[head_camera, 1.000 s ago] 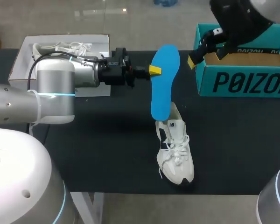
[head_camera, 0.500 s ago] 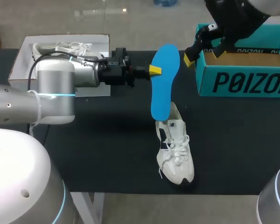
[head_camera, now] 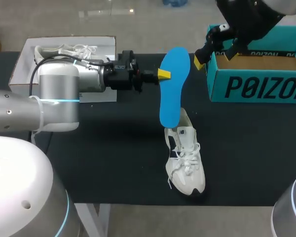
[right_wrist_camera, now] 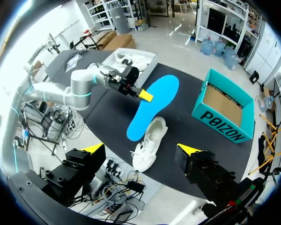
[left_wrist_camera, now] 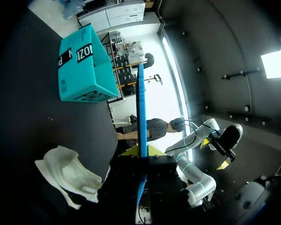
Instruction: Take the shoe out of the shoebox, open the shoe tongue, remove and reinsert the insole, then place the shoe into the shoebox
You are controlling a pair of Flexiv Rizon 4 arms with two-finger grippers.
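While pinching flat blue foam insole [head_camera: 174,84] in left gripper [head_camera: 163,74], holds it on end above heel of white lace-up sneaker [head_camera: 186,158] on black table [head_camera: 98,148]; has right gripper [head_camera: 217,58] spread wide, empty, beside teal cardboard shoebox [head_camera: 256,88].

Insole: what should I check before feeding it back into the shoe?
1. Left gripper shut on the insole: ok.
2. Shoe upright on the table, opening up: ok.
3. Insole's lower end lined up with the shoe's opening: cannot tell, depth is unclear.
4. Right gripper open and clear of the shoe: ok, it is up near the shoebox.
5. Shoe braced against sliding: not ok, nothing holds it.
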